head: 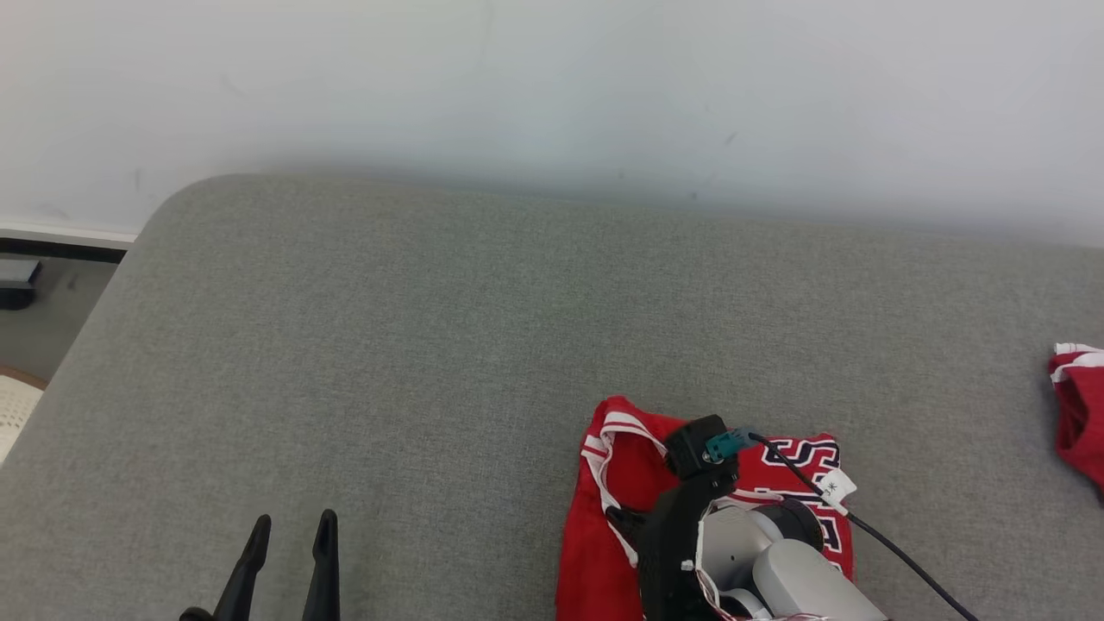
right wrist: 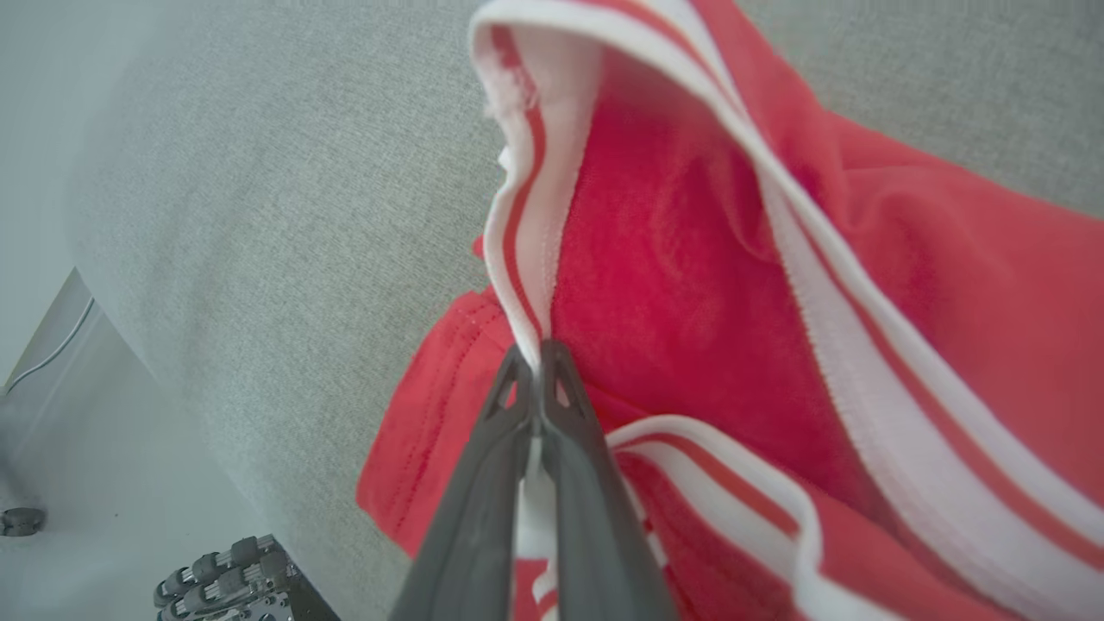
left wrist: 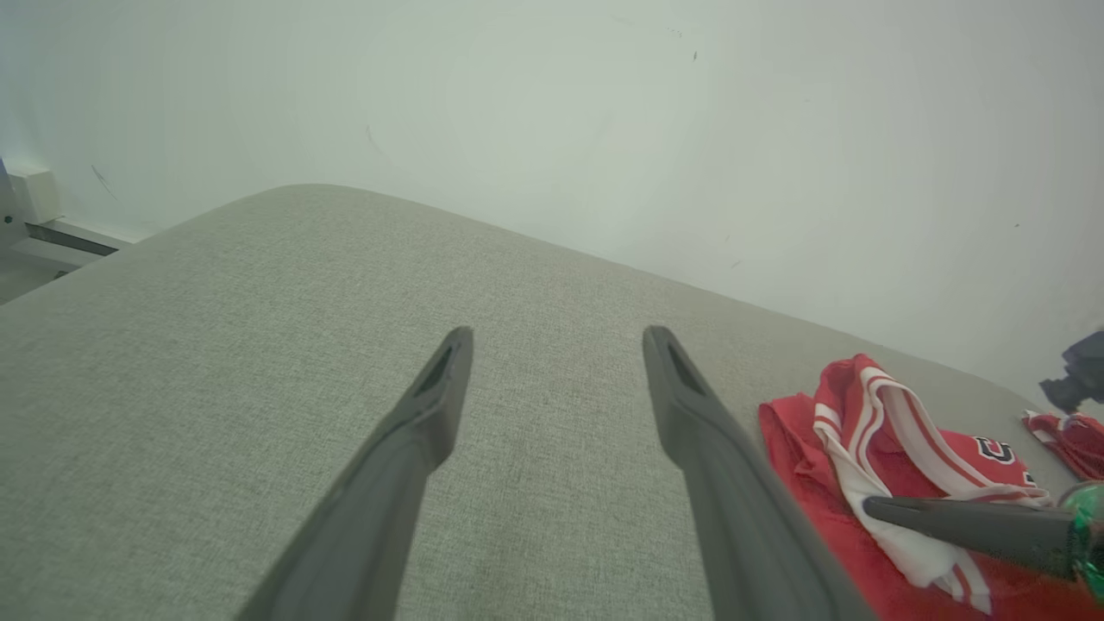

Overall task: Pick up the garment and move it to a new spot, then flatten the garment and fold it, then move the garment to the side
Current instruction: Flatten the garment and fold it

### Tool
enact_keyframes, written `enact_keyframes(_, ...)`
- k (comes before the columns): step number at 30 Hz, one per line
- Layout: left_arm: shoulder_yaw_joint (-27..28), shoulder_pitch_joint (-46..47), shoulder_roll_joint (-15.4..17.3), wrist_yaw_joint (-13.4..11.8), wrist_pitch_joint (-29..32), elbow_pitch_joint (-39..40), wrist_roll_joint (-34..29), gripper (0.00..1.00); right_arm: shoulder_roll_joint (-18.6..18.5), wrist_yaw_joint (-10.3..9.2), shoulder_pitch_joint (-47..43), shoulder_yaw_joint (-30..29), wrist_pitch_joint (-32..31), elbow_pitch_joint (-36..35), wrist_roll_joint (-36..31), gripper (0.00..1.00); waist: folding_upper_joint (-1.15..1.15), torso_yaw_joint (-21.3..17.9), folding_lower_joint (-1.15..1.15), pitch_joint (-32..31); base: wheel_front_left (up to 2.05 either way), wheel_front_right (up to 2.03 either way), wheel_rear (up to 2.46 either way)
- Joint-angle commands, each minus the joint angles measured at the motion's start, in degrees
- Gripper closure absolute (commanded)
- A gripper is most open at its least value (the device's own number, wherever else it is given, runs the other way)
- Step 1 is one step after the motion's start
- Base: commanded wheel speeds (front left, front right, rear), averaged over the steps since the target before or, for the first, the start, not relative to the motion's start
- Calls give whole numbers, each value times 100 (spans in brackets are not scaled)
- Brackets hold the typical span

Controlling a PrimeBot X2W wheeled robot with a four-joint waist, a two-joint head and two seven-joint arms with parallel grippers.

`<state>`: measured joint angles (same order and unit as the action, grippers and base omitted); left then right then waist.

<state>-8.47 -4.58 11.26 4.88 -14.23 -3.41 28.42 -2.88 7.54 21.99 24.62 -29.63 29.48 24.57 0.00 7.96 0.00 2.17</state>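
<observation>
Right claw (right wrist: 539,369): you are clamping it on striped trim of red garment (right wrist: 690,276), which is lying bunched on grey padded surface (head: 414,345). Left claw (left wrist: 559,338): hanging apart, empty. Step, likely: pick-up. Next: lifting clear, carrying toward open middle.

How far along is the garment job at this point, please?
Nothing looks finished: the garment lies crumpled on the grey cushion. In hand is the pickup: the right jaws are shut on its white trim, while the left jaws stand open over bare cushion. Moving it, flattening, folding and setting it aside are all left.
</observation>
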Motion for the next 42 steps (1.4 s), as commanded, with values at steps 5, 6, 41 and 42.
enact_keyframes(5, 21, -42, 23, 6, -35, 9, 37, 0, -1, -14, 190, 207, 328, -78, 581, 0, 0, 64, 0, -25, 0, 0, 0)
enact_keyframes(6, 30, -65, 31, 1, -39, 15, 39, 0, -1, -14, 190, 233, 383, -169, 737, 0, 0, 58, 0, -36, 0, 0, 0)
enact_keyframes(41, 133, 7, -6, 5, -91, 29, 72, 0, -5, -15, -1862, -664, -629, -2972, -1237, 0, 0, -319, 0, 15, 0, 0, 0)
enact_keyframes(42, 141, 9, -3, 11, -92, 26, 75, 0, -3, -15, -1789, -616, -598, -2924, -1320, 0, 0, -312, 0, 27, 0, 0, 0)
